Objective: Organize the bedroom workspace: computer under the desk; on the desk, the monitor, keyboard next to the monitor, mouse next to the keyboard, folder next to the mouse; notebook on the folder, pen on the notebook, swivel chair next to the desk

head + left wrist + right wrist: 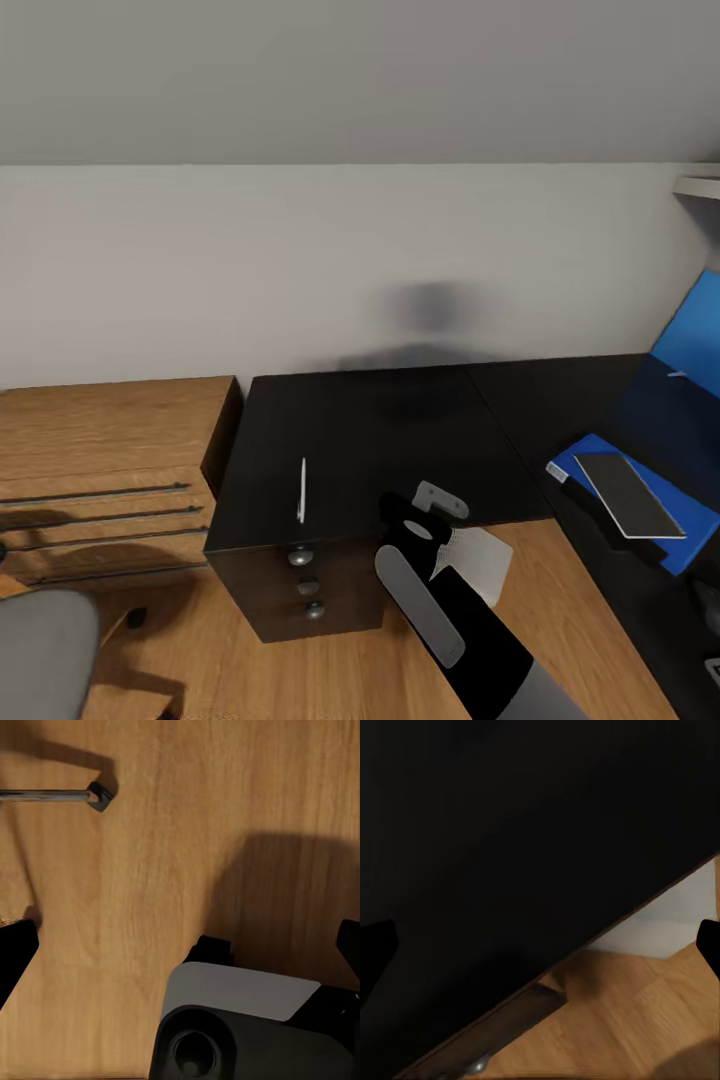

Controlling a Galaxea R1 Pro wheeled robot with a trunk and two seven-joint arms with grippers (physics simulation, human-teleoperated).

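A slim white pen [302, 489] lies on the glossy black top of the desk [380, 440], near its front edge. My right gripper [428, 508] hangs open a little to the right of the pen, over that front edge. In the right wrist view the right gripper [540, 945] has its fingertips [376, 952] wide apart above the black top [495, 855]. On the desk's right wing the blue folder [690, 535] carries the grey notebook [628, 495]. The grey swivel chair [45, 650] is at the lower left. My left gripper [180, 945] is open, facing the wooden floor.
A dark cabinet with round knobs [305, 585] stands under the black top. A wooden drawer chest [110, 470] is against its left side. The blue back panel [690, 335] rises at the far right. A pale block [480, 562] sits on the wooden floor [330, 670] beside my right arm.
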